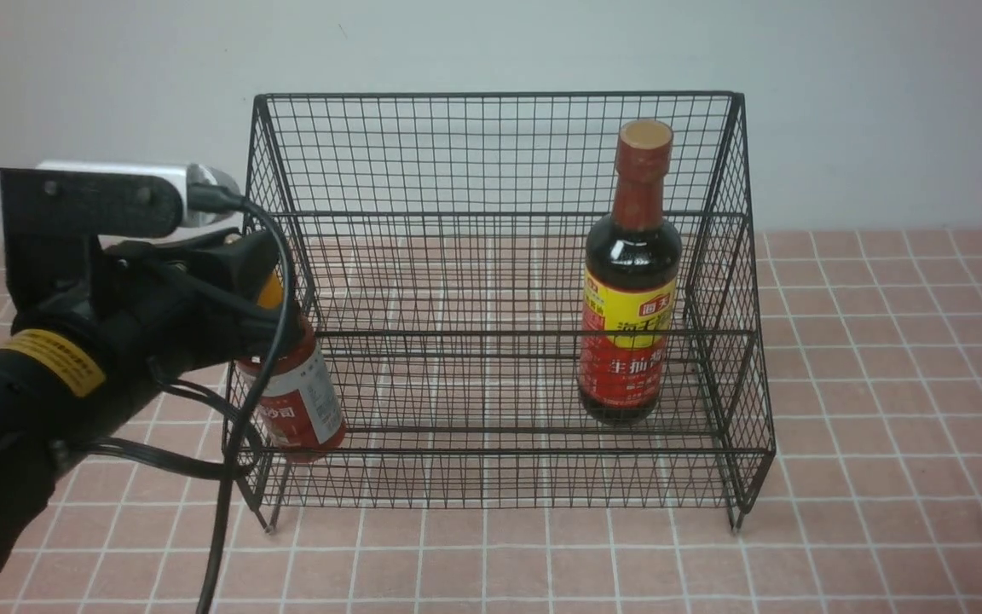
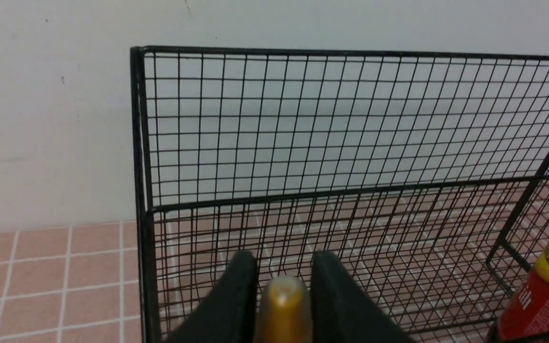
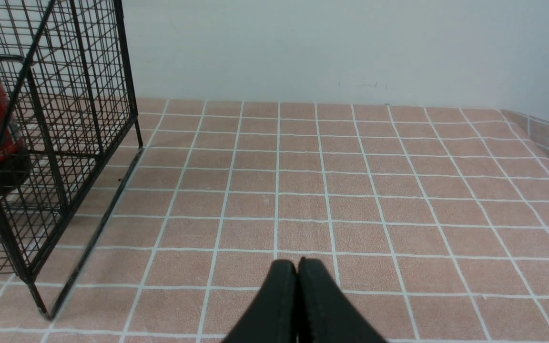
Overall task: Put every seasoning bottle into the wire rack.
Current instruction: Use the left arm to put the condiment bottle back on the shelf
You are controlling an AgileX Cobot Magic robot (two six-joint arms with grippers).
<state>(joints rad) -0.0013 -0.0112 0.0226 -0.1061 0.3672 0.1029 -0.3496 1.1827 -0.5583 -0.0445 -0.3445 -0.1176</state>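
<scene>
The wire rack stands on the tiled table, its back toward the wall. In the rack's lower front tier, toward its right end, the soy-sauce bottle stands upright. At the rack's left front corner the squeeze bottle hangs tilted, its nozzle pinched in the left gripper. The right gripper is out to the rack's right, over bare table.
</scene>
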